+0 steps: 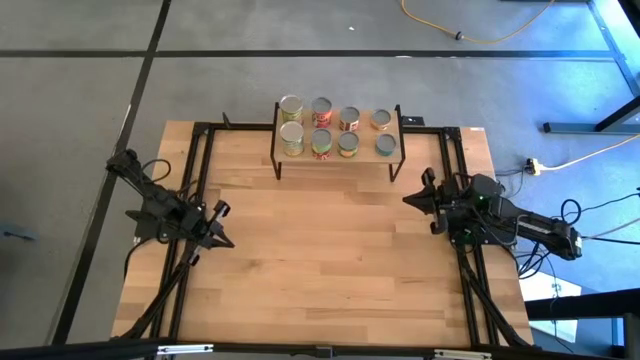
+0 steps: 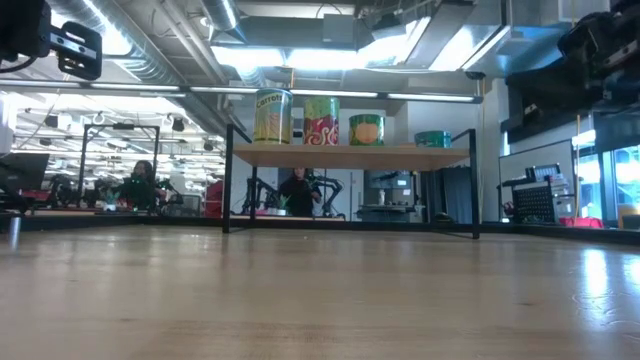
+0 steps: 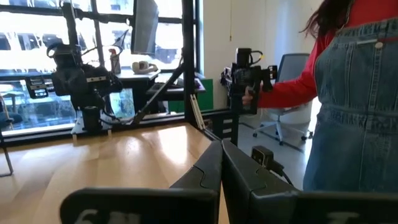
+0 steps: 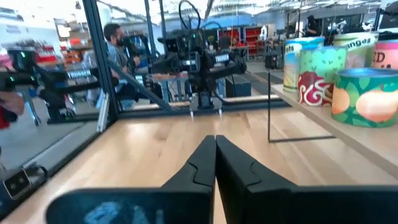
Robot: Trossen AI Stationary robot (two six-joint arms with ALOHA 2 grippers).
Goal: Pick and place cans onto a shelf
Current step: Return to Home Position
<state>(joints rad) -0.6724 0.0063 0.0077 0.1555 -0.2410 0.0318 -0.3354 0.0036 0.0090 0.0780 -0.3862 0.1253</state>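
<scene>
Several cans [image 1: 321, 143] stand upright in two rows on the shelf [image 1: 364, 132] at the table's far middle. The low view shows their green, red and teal labels [image 2: 321, 120] on the board [image 2: 350, 153]. The right wrist view shows the cans [image 4: 367, 99] close by on the board [image 4: 348, 140]. My left gripper [image 1: 230, 241] rests at the table's left side, shut and empty [image 3: 221, 144]. My right gripper [image 1: 405, 199] rests at the right side, just in front of the shelf's right end, shut and empty [image 4: 215, 138].
Black frame rails [image 1: 190, 190] run along both sides of the table. The wooden table top [image 1: 320, 250] between the arms is bare. A person in a red top and denim overalls [image 3: 354, 106] stands beyond the table's edge. Cables [image 1: 590, 150] lie on the floor at the right.
</scene>
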